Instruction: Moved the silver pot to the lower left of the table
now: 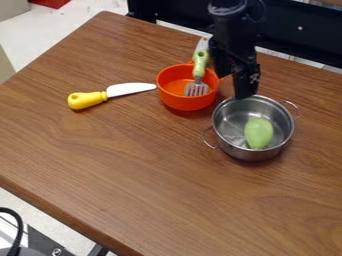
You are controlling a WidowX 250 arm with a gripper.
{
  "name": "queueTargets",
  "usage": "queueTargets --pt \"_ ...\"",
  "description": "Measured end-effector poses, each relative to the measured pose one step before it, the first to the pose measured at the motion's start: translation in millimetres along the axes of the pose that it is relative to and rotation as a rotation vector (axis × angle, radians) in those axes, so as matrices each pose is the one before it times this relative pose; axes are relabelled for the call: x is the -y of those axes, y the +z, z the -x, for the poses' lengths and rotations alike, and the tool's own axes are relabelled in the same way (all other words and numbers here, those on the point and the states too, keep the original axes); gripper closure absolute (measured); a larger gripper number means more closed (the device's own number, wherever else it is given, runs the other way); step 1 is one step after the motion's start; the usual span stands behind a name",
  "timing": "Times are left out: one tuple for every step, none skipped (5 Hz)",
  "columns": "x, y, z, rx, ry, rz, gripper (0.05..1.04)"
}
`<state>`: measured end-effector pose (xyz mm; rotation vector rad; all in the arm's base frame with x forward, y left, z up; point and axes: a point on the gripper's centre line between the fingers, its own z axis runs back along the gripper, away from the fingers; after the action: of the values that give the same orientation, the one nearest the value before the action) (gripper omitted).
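Observation:
The silver pot [252, 150] stands upright on the right part of the wooden table, with a loop handle on its lower left and another on its upper right. A light green, pear-shaped object [258, 133] lies inside it. My black gripper [239, 91] hangs down from the top edge over the pot's back left rim, close to the orange bowl's right side. Whether it touches the pot's rim I cannot tell.
Just left of the pot is an orange bowl [188, 103] holding a fork [200, 64] with a green handle. Farther left lies a knife [87, 100] with a yellow handle. The wooden table [133, 175] has its front left edge running diagonally across the lower left.

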<state>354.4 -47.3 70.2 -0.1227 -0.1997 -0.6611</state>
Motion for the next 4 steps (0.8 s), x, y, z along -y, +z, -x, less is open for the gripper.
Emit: queueTargets --pt "0.7 -7.55 -5.41 -0.011 -0.0292 -0.0033 0.085" --pt "1.12 -13.73 -3.31 -0.0197 -0.0227 0.0109 0.085" --pt "1.36 -6.58 -1.21 -0.004 -0.0178 0.0038 0.085" --pt "1.08 -9.7 -4.04 -0.0137 -0.0159 0.0042 0.085"
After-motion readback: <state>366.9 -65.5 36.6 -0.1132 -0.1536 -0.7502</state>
